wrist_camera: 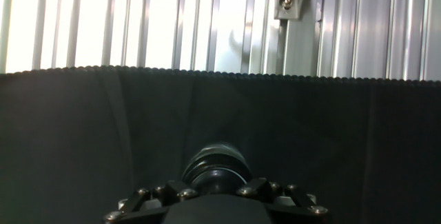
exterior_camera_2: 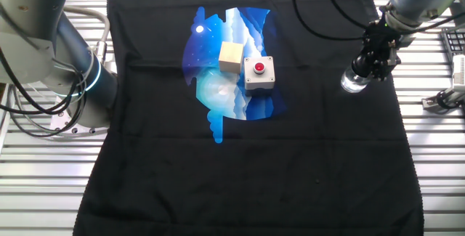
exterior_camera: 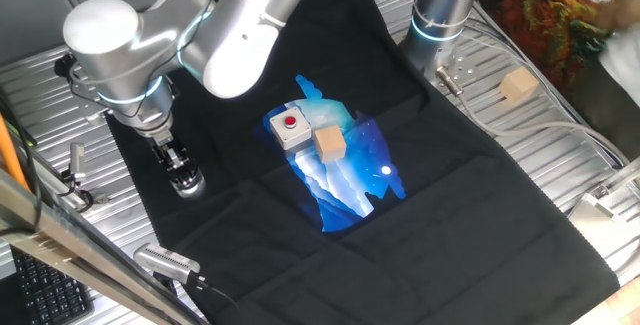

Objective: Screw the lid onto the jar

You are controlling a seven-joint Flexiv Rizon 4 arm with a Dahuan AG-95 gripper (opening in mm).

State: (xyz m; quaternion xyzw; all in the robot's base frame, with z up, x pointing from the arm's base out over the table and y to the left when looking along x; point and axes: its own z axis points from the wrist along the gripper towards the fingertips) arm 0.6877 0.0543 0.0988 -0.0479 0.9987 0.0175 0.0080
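Observation:
The jar (exterior_camera_2: 353,83) is a small clear glass cylinder standing on the black cloth near its edge; it also shows under the hand as the jar (exterior_camera: 190,185). My gripper (exterior_camera_2: 372,62) points straight down onto its top. In the hand view the black round lid (wrist_camera: 217,171) sits between my fingers (wrist_camera: 258,188), which close in on both of its sides. The gripper (wrist_camera: 217,191) looks shut on the lid, on top of the jar. The joint between lid and jar is hidden by the fingers. From the side the gripper (exterior_camera: 180,165) covers the lid.
A grey box with a red button (exterior_camera: 290,127) and a tan wooden cube (exterior_camera: 329,145) stand on the blue print mid-cloth. A second wooden cube (exterior_camera: 518,86) lies on the slatted metal table. Another arm's base (exterior_camera: 440,15) stands at the back. The cloth edge (wrist_camera: 220,76) runs just ahead.

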